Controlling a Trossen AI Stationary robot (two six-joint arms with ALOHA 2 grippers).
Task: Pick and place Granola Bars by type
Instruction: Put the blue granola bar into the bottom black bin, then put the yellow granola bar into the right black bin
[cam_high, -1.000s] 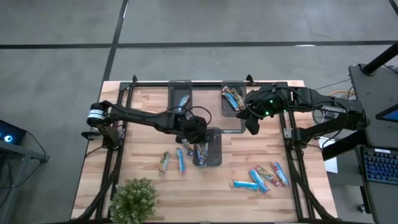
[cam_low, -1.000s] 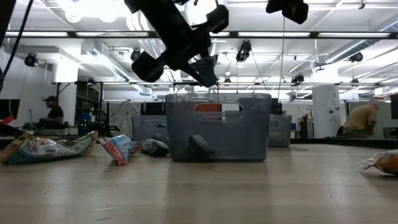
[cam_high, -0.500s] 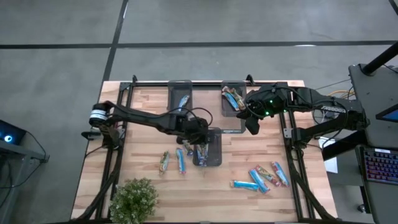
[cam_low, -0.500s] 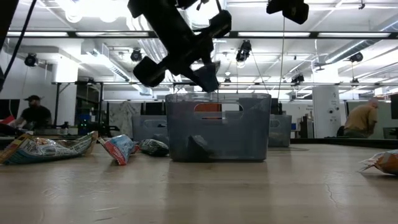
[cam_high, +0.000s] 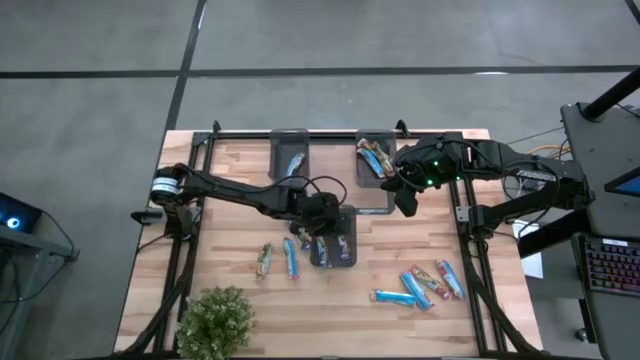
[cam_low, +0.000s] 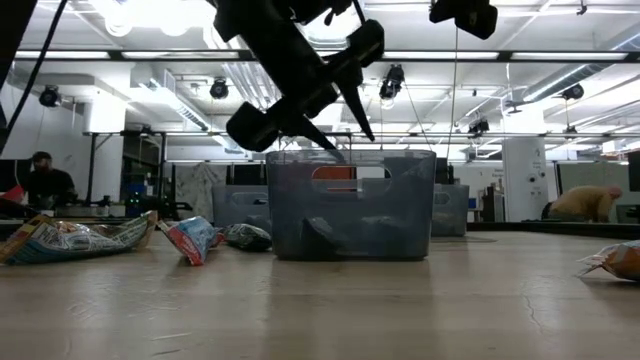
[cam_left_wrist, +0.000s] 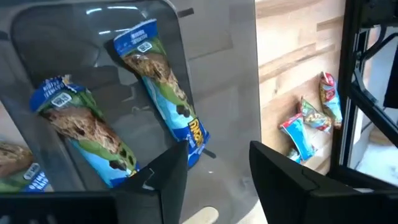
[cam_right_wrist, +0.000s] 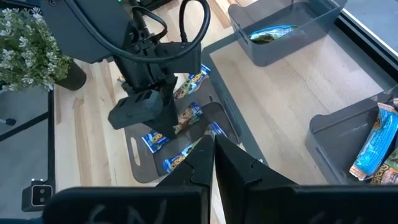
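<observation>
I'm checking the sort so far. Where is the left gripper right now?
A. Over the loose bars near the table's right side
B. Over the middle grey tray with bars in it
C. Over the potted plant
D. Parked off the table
B: in the high view the left gripper hangs over the middle grey tray, and its wrist view shows granola bars lying inside below its open fingers.

Your slim shiny blue-wrapped granola bars (cam_left_wrist: 165, 93): few lying flat in dark grey middle tray (cam_high: 352, 214), three loose on wood left of it, four more scattered right, rest in back trays.
</observation>
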